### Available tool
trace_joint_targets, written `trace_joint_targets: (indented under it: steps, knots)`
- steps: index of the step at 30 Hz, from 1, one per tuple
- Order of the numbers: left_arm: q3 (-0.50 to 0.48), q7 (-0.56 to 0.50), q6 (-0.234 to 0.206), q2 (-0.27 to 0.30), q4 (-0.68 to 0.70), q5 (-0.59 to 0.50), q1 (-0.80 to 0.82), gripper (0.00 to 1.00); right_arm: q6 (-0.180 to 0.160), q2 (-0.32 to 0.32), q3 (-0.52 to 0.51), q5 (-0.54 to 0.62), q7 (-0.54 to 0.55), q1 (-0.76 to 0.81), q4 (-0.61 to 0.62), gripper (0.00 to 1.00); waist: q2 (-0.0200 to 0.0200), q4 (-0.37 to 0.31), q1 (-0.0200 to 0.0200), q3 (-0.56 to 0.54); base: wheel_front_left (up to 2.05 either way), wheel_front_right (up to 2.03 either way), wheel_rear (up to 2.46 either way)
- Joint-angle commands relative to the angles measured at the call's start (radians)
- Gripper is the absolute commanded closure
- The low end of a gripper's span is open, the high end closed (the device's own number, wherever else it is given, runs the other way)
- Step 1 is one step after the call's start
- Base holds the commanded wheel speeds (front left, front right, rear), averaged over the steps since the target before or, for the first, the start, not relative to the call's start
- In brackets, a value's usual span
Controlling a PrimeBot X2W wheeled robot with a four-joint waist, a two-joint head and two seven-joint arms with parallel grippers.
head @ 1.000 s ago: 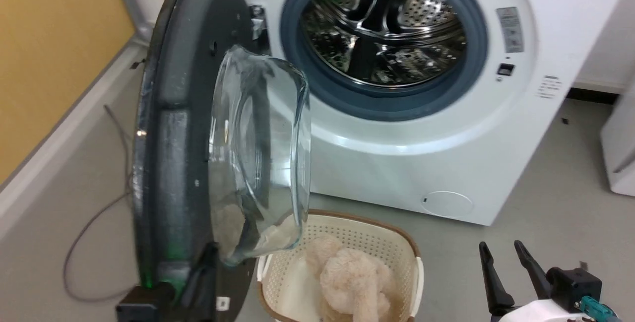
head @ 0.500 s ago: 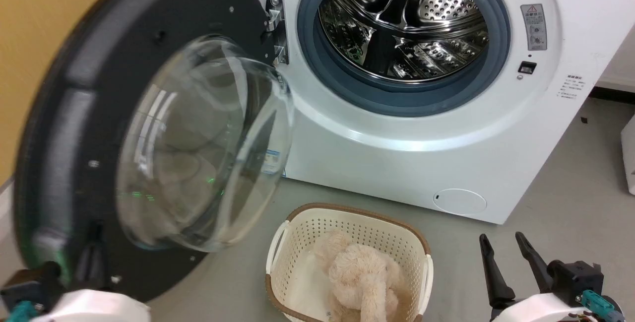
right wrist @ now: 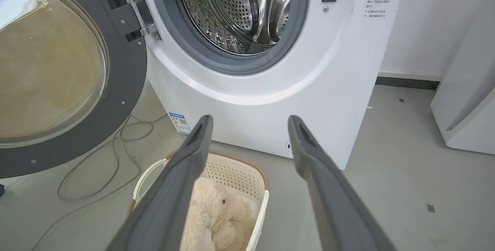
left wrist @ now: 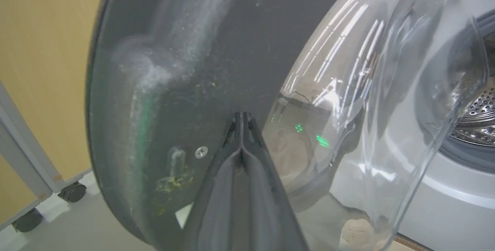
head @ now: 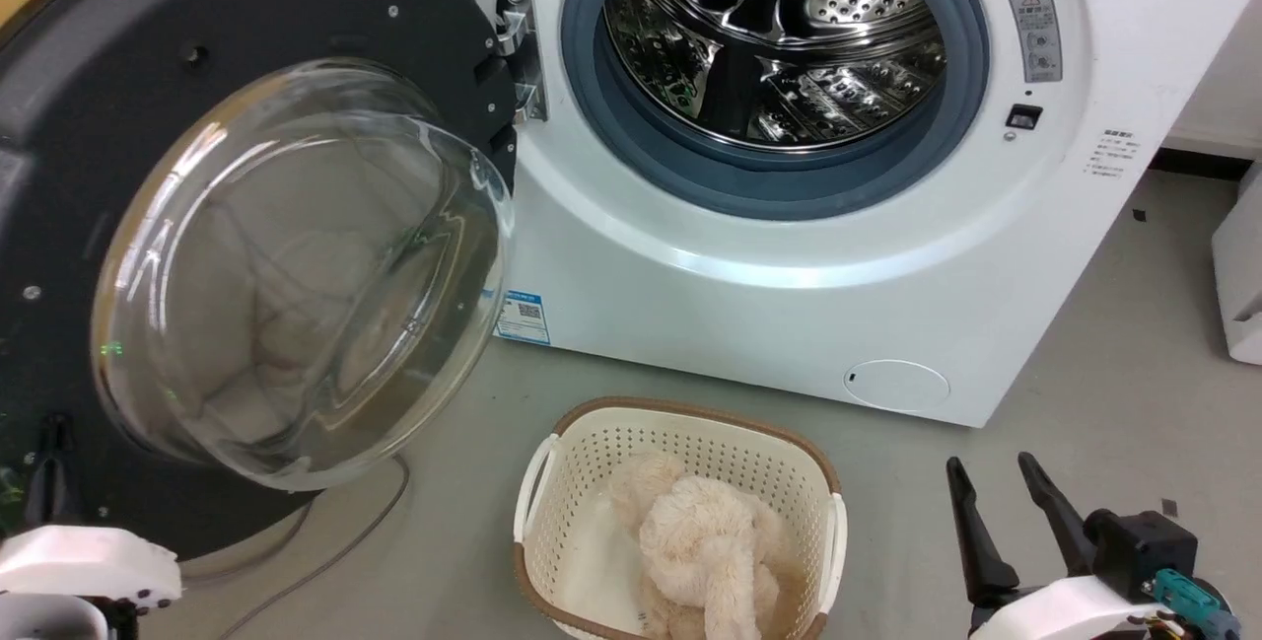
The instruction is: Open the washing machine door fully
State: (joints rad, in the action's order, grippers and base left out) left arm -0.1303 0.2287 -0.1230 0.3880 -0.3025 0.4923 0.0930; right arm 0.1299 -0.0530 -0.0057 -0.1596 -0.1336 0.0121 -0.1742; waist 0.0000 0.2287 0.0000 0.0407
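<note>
L pincer (left wrist: 241,119): fingers pressed together, pinching nothing; tips at the dark inner face of the washing machine door (head: 296,265), just beside its glass bowl. Prob. a closed wedge pushes better than a spread one.
Door: swung wide on its hinge (head: 518,48), left of the drum mouth; near fully open, I judge.
R pincer (head: 989,462): spread wide, empty, parked low on my right, clear of the swing.
Basket (head: 690,410): w/ plush toy (head: 700,541), in front of the washing machine (head: 749,305), apart from door.
Floor (head: 1085,403): grey, smooth; loose cable (head: 340,551) runs under door.
Room: yellow wall (left wrist: 38,50) behind door, may limit travel.
</note>
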Motion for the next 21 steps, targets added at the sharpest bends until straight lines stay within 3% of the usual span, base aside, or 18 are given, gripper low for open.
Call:
trace_joint_targets:
  steps: [1, 7, 10, 12, 13, 14, 21]
  knots:
    - [-0.006, 0.008, 0.007, 0.010, -0.019, -0.001, 0.021, 1.00, 0.001, 0.003, 0.003, -0.003, 0.000, -0.012, 0.007, 0.00, 0.0000, -0.003, 0.0000, 0.001, 0.00, 0.00, 0.00]
    - [-0.022, 0.029, 0.036, -0.001, -0.094, -0.009, 0.016, 1.00, 0.001, 0.003, 0.012, -0.009, -0.009, -0.016, -0.004, 0.00, 0.0000, -0.024, 0.0000, -0.012, 0.00, 0.00, 0.00]
    - [-0.019, 0.032, 0.008, -0.037, -0.038, -0.041, -0.038, 1.00, 0.001, 0.003, 0.017, -0.017, -0.011, -0.013, -0.009, 0.00, 0.0000, -0.039, 0.0000, -0.019, 0.00, 0.00, 0.00]
    - [-0.011, 0.032, -0.016, -0.068, 0.025, -0.065, -0.090, 0.54, 0.001, 0.003, 0.017, -0.015, -0.011, -0.011, -0.007, 0.00, 0.0000, -0.050, 0.0000, -0.024, 0.00, 0.00, 0.00]
    - [-0.005, 0.032, -0.025, -0.084, 0.060, -0.073, -0.116, 0.11, 0.001, 0.003, 0.014, -0.011, -0.012, -0.009, -0.005, 0.00, 0.0000, -0.054, 0.0000, -0.027, 0.00, 0.00, 0.00]
    - [0.000, 0.033, -0.034, -0.098, 0.093, -0.080, -0.141, 0.00, 0.001, 0.003, 0.012, -0.007, -0.011, -0.007, -0.002, 0.00, 0.0000, -0.058, 0.0000, -0.029, 0.00, 0.00, 0.00]
    - [0.062, 0.003, -0.053, -0.120, 0.271, -0.133, -0.278, 0.00, 0.001, 0.003, 0.012, 0.019, -0.005, 0.004, 0.019, 0.00, 0.0000, -0.101, 0.0000, -0.048, 0.00, 0.00, 0.00]
